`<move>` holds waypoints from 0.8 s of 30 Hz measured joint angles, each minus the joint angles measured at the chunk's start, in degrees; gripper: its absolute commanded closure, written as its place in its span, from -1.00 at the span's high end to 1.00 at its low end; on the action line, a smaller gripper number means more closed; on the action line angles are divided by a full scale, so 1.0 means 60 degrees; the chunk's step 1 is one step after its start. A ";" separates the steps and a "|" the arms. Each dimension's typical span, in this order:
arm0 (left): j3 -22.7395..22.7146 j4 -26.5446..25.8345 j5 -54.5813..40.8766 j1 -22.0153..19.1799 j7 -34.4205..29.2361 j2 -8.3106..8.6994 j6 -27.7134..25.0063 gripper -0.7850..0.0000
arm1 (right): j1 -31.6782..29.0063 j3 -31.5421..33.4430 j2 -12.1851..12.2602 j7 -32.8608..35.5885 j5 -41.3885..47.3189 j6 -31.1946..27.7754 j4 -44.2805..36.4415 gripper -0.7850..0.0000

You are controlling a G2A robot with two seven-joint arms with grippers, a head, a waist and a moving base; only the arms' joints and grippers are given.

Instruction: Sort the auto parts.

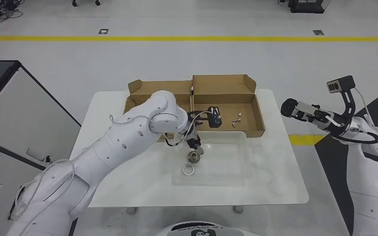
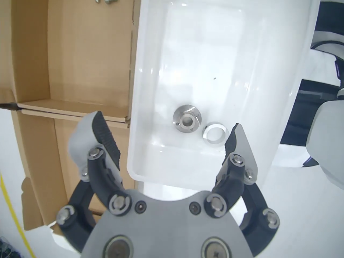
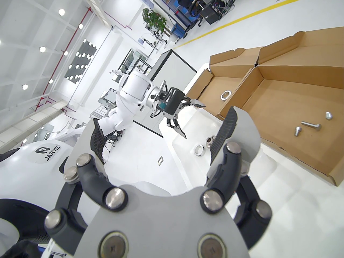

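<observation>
A clear plastic tray (image 2: 282, 54) holds a flanged metal hub (image 2: 187, 121) and a plain metal ring (image 2: 214, 136) at one end. My left gripper (image 2: 166, 123) hangs open just above that end, its fingers to either side of the two parts and holding nothing. In the top view it (image 1: 195, 143) sits above the hub (image 1: 193, 156) and ring (image 1: 188, 170). My right gripper (image 3: 164, 119) is open and empty, off the table's right edge (image 1: 289, 108).
A two-compartment cardboard box (image 1: 248, 85) stands behind the tray (image 1: 236, 177). Its right compartment holds a long bolt (image 3: 311, 126) and two short ones (image 3: 297, 131); the left compartment holds a ring (image 3: 226, 95). The white table (image 1: 277, 177) has bare room at the front right.
</observation>
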 measured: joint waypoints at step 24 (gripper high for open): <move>0.2689 0.1528 -0.0926 -0.1280 -0.0450 -0.0655 0.0473 0.94 | 0.0000 0.0000 0.0000 0.0000 0.0000 0.0000 0.0000 1.00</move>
